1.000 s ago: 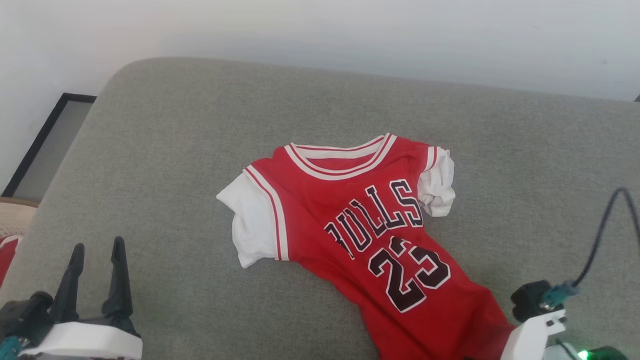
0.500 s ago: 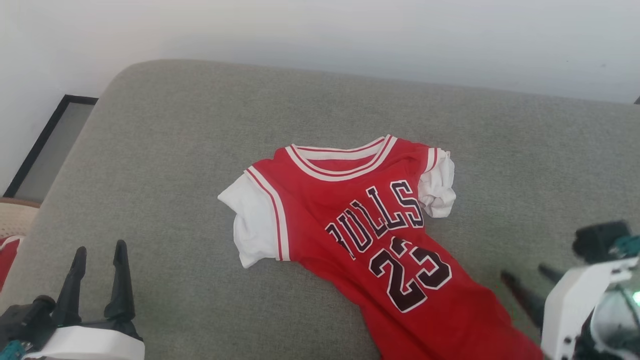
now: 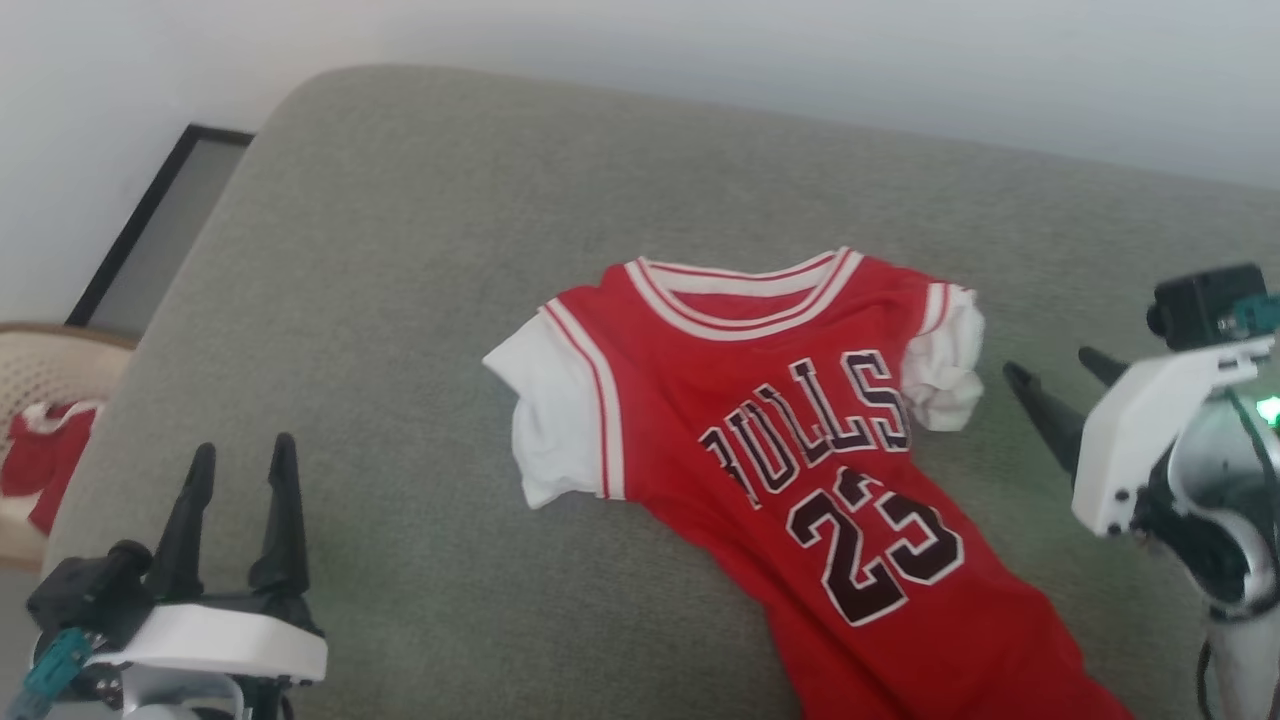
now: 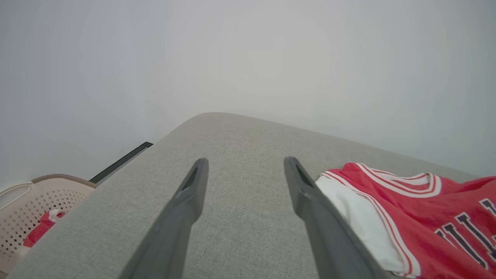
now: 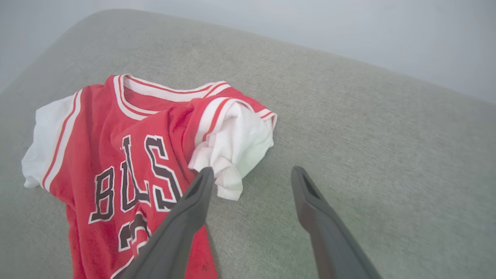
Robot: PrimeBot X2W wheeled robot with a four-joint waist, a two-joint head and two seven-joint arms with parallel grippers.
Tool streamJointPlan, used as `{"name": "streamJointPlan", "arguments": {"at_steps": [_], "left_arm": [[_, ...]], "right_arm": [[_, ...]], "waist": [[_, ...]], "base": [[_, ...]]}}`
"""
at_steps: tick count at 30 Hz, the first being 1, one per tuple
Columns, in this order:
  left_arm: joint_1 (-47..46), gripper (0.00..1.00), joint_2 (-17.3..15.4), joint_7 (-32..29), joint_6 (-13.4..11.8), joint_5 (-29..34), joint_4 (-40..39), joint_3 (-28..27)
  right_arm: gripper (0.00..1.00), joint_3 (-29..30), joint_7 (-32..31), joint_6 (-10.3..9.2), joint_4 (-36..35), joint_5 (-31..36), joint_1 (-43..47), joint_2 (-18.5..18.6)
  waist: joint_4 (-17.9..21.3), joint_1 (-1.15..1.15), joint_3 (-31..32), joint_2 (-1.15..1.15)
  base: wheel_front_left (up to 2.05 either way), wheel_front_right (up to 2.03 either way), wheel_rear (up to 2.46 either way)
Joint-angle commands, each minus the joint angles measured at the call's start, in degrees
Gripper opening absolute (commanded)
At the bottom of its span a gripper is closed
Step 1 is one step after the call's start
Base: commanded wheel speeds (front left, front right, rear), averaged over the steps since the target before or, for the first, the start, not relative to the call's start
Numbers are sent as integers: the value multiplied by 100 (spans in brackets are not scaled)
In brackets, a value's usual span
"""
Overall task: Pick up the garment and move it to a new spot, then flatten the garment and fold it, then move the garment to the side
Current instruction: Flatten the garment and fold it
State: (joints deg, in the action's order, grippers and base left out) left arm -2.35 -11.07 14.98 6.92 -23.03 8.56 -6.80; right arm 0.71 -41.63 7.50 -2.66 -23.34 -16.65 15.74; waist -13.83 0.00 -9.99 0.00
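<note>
The garment (image 3: pixel 790 440) is a red jersey with white sleeves and dark lettering. It lies face up and wrinkled on the grey cushion (image 3: pixel 400 250), its hem running off the bottom right. My left gripper (image 3: pixel 243 455) stands open at the lower left, well clear of the shirt's white sleeve (image 4: pixel 360 217). My right gripper (image 3: pixel 1055 365) hovers open just right of the bunched white sleeve (image 5: pixel 236 147), nothing between its fingers (image 5: pixel 193 193). The garment (image 5: pixel 128 155) spreads to the left of that gripper (image 5: pixel 250 172).
A beige perforated basket (image 3: pixel 40 380) holding red cloth sits off the cushion's left edge, also the basket (image 4: pixel 35 209) in the left wrist view. A dark skirting strip runs along the foot of the pale wall. Bare cushion surrounds the shirt on the left and far side.
My right gripper has risen from the lower right corner up to beside the right sleeve. The camera has shifted, moving the whole scene rightward. The left gripper holds its place and the shirt lies unchanged.
</note>
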Motion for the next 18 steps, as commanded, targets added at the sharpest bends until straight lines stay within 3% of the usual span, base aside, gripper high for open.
{"name": "streamJointPlan", "arguments": {"at_steps": [1,16,17,18], "left_arm": [[-97,100,12,29,26,91,12,21],[-703,100,293,29,47,9,221,454],[-727,100,306,29,47,-2,240,473],[-745,100,313,29,48,-14,257,488]], "right_arm": [[100,-59,58,-2,134,-15,-175,83],[100,-1223,-336,-2,2417,-331,-1566,819],[93,-1390,-350,-2,2554,-359,-1603,845],[35,-1487,-316,-2,2674,-426,-1650,838]], "waist": [[-134,0,-115,0],[-902,0,-804,0],[-921,0,-822,0],[-939,0,-833,0]], "base": [[0,0,0],[0,0,0],[0,0,0],[0,0,0]]}}
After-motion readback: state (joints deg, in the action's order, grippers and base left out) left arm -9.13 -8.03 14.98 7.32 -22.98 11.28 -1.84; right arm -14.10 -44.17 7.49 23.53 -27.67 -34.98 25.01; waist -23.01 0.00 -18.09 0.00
